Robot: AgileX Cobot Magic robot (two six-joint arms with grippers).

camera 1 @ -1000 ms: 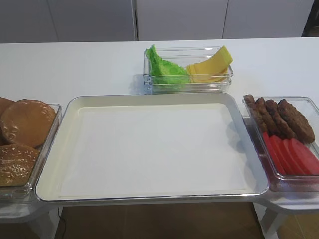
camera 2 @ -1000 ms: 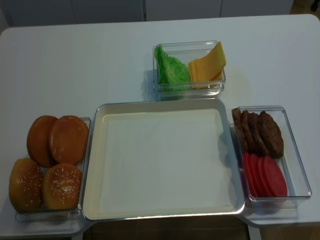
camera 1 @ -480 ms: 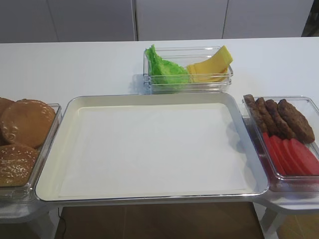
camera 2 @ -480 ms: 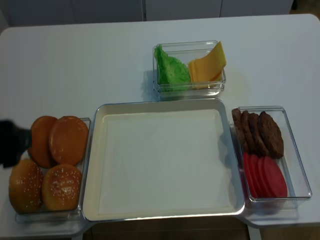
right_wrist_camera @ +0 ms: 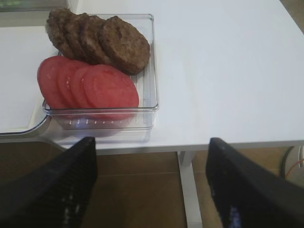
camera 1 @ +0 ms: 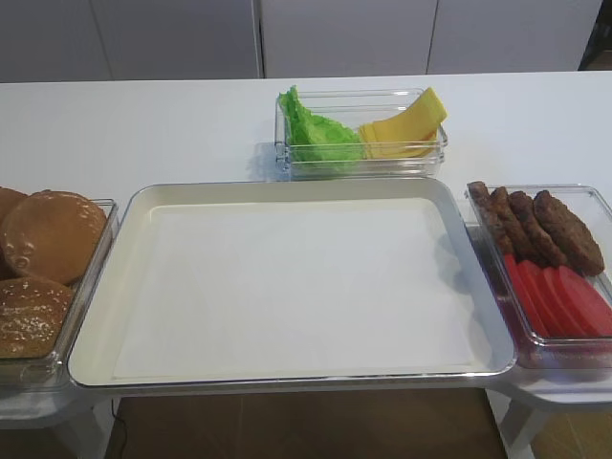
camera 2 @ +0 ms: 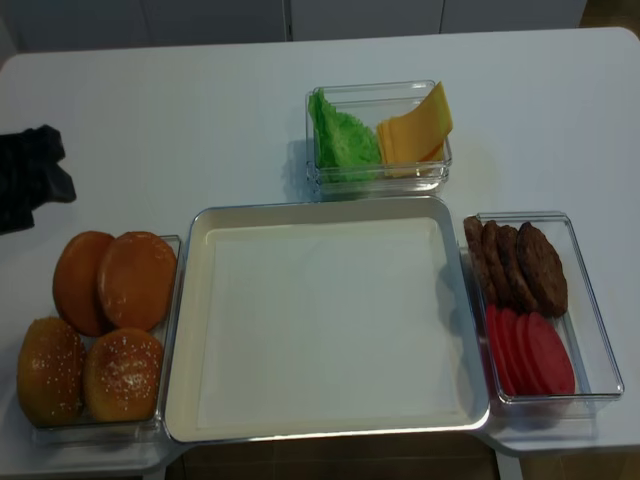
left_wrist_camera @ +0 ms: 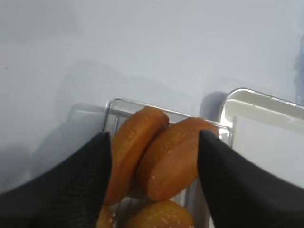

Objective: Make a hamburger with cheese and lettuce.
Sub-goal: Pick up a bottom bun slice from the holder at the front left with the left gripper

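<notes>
The left claw (left_wrist_camera: 153, 183) is held open above the smooth orange-brown bun halves (left_wrist_camera: 156, 159) in the clear left-hand box. Green ruffled lettuce (camera 2: 343, 137) and pale-yellow cheese slices (camera 2: 415, 130) share the far box. The right claw (right_wrist_camera: 152, 183) is spread open beyond the tabletop (right_wrist_camera: 223, 71).

- Right gripper (right_wrist_camera: 152, 185): dark fingers spread wide, nothing between.
- Clear container (right_wrist_camera: 153, 61) on white table (right_wrist_camera: 223, 71): brown patties (right_wrist_camera: 99, 38) behind, tomato slices (right_wrist_camera: 88, 85) in front.
</notes>
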